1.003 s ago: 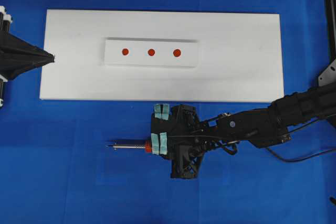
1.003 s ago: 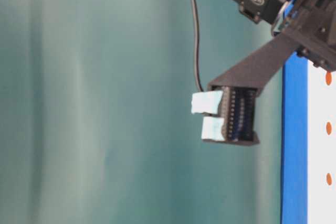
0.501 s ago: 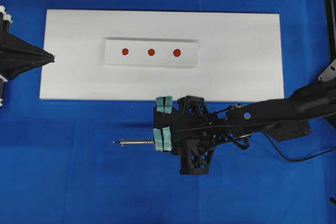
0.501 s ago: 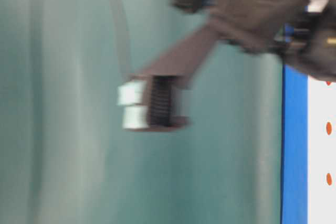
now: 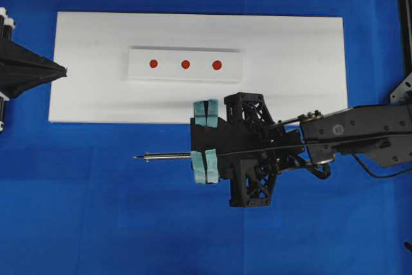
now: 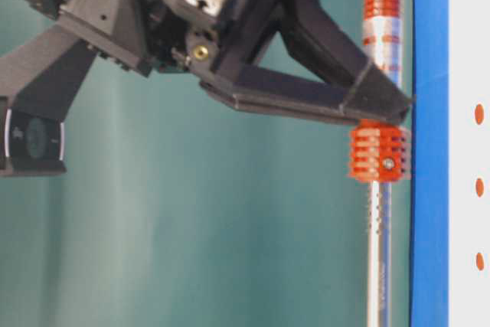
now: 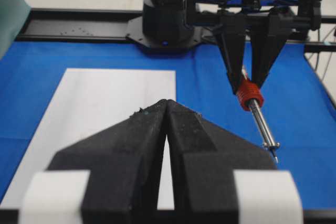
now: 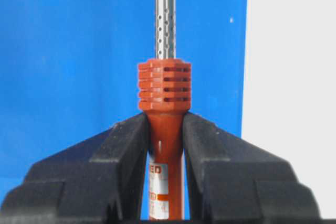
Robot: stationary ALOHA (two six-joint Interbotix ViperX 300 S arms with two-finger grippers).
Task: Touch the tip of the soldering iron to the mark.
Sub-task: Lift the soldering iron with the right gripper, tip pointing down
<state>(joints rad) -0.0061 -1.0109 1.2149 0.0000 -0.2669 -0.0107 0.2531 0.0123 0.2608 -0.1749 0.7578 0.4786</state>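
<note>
Right tool (image 5: 206, 141) pinches the soldering iron (image 5: 168, 156) by its red-orange handle, over the blue counter (image 5: 96, 223) just below the white board (image 5: 290, 82). Long axis parallel to the board's near edge; tip points left. Left tool (image 7: 167, 124) pressed together, at the board's left end.

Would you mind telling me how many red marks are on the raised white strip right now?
3. They sit in a row along the raised white strip on the white board: left mark, middle mark, right mark. None appears hidden in the overhead view.
</note>
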